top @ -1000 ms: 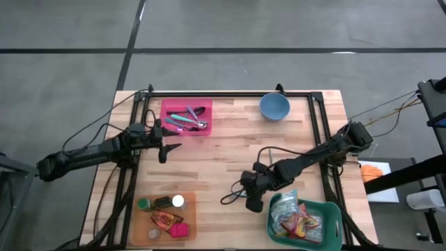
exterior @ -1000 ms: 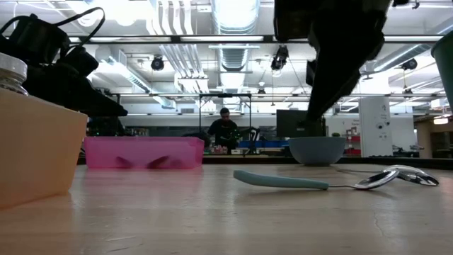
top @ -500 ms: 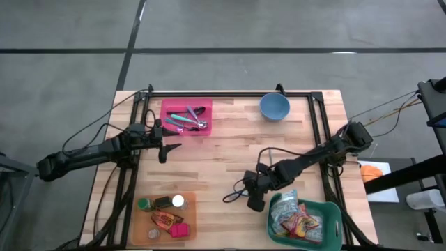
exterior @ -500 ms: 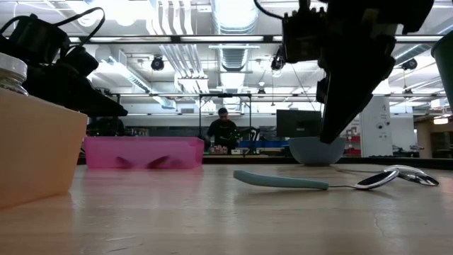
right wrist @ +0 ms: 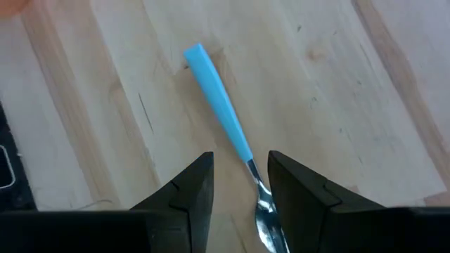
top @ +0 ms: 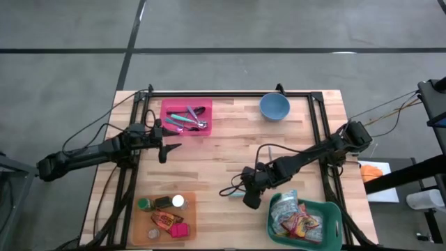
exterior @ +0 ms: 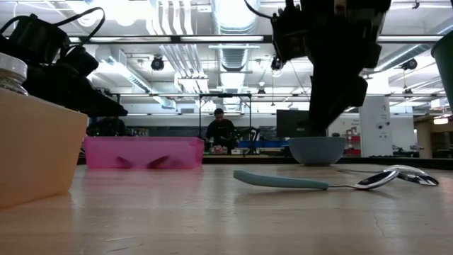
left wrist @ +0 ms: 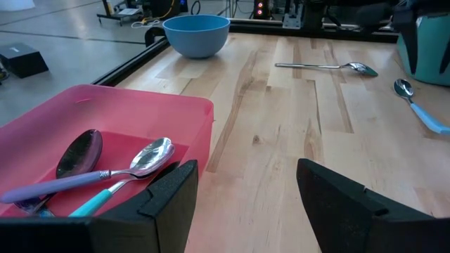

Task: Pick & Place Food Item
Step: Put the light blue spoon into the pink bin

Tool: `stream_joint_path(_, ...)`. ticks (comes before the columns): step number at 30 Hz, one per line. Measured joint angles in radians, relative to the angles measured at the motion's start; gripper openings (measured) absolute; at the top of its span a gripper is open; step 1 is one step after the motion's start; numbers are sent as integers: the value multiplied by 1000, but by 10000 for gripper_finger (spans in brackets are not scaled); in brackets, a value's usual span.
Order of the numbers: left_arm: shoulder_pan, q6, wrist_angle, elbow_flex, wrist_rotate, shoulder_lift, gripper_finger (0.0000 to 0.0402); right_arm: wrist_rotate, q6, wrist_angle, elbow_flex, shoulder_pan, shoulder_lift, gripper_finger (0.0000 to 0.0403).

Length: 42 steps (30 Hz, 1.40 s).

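Step in hand: you are lining the right gripper [right wrist: 239,186] up over the blue-handled spoon [right wrist: 223,125]; nothing is lifted yet, so by my reading the pick has not begun.

Right gripper: in the high view it hovers at lower centre of the frame [top: 251,199], just left of the green bin [top: 332,215]. Its jaws stand partly open and hold nothing; in the right wrist view the spoon's neck runs down between the two tips.

Spoon: it lies flat on the worktop [top: 230,157], blue handle toward the upper left of the wrist picture, metal bowl low in the frame between the jaws. In the low view it lies at centre right [exterior: 283,180], a second, all-metal spoon [exterior: 410,173] beyond it.

Food items: the packets sit in the green bin at lower right of the high view; jars and packets fill the orange tray [top: 189,217] at lower left. The task names a food item, yet the gripper is aimed at cutlery.

Left gripper: it waits at left centre of the high view [top: 167,148], beside the pink tray [top: 166,104] of spoons, jaws open and empty.

Next move: lower straight down until the tips straddle the spoon's neck, then close. The height above the wood is hard to judge, so descend slowly.

Other: blue bowl [top: 274,107] at top centre-right, untouched.
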Motion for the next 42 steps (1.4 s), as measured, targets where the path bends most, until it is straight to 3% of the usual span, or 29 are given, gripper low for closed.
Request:
stream_joint_path(5, 0, 0, 0, 0, 0, 0, 243, 25, -25, -142, 86, 0, 0, 134)
stream_joint_path(13, 0, 0, 0, 0, 0, 0, 243, 195, -87, -320, 247, -1, 0, 134)
stream_joint_path(18, 0, 0, 0, 0, 0, 0, 243, 195, -94, -321, 280, -6, 5, 134)
stream_joint_path(23, 0, 0, 0, 0, 0, 0, 243, 195, -121, -370, 368, -11, 116, 134)
stream_joint_path(35, 0, 0, 0, 0, 0, 0, 243, 129, -99, -757, 710, -17, 353, 135)
stream_joint_path(42, 0, 0, 0, 0, 0, 0, 243, 62, -132, -758, 700, -18, 374, 190)
